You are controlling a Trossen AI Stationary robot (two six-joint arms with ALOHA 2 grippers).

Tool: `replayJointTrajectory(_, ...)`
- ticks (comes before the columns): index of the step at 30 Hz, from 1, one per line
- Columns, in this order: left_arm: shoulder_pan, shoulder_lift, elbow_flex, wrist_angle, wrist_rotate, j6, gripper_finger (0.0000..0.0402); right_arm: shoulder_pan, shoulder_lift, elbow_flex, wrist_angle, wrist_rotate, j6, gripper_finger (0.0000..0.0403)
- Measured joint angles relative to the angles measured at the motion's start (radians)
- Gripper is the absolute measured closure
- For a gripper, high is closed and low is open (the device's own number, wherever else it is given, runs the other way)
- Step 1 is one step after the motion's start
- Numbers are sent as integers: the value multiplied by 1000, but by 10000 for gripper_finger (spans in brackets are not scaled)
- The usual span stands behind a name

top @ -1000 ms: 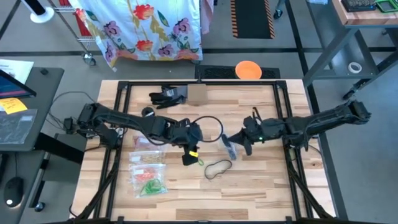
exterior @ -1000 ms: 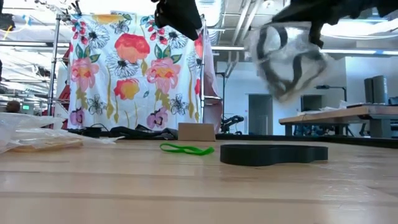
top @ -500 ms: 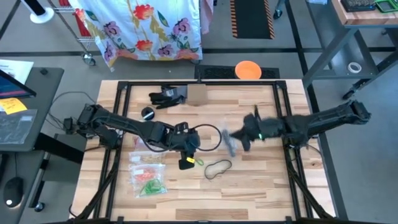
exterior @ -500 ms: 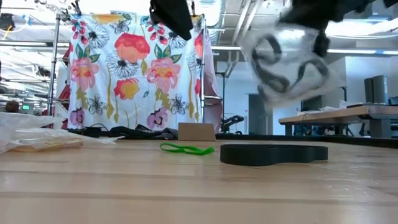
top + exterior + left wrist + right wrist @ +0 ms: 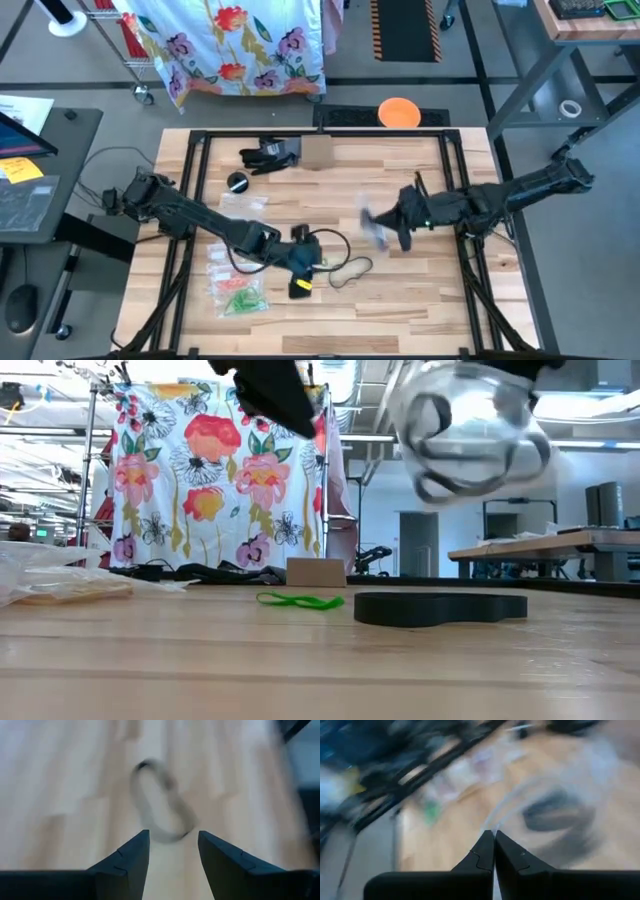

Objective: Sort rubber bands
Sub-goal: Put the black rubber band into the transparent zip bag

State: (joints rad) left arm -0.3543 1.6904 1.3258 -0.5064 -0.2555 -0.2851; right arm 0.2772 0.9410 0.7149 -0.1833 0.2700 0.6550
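Where floral cloth (image 5: 215, 465) hangs, wooden table (image 5: 420, 290).

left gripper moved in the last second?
Yes. In the high view the left gripper has moved toward the table's near edge, farther from the cardboard box, and now sits beside the black rubber band, jaws open.

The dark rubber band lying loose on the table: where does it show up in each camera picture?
High view: dark rubber band on the wood, just right of the left end effector.
Low view: flat dark shape beside the green rubber band.
Left wrist view: blurred loop just beyond the open fingers.
Right wrist view: cannot tell.
Shared landmark: the left end effector.
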Motion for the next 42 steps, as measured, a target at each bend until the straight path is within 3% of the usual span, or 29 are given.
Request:
replayJointTrajectory(4,-13,42,-134,374,41,-134,238,99,-47,-46,-29,128,-32,403)
replayJointTrajectory(10,-39,225,-126,566,-59,-192,238,138,-123,-128,21,172,-43,403)
replayJointTrajectory(17,-11,406,-48,554,-166,-200,238,106,-97,-174,75,151,-8,403)
replayJointTrajectory(23,10,464,-21,487,-223,-224,238,96,-69,-172,127,95,-1,403)
replayJointTrajectory(26,14,464,-30,467,-200,-248,241,100,-66,-173,140,91,-24,403)
replayJointTrajectory(29,11,461,-24,455,-188,-289,274,110,-45,-172,158,143,-54,403)
replayJointTrajectory(34,-15,443,13,383,-180,-282,388,106,-19,-172,181,172,-77,403)
replayJointTrajectory(39,-37,398,82,279,-169,-230,396,77,-2,-172,171,129,-12,403)
replayJointTrajectory(42,-54,340,127,254,-254,-157,399,20,27,-172,95,-55,68,403)
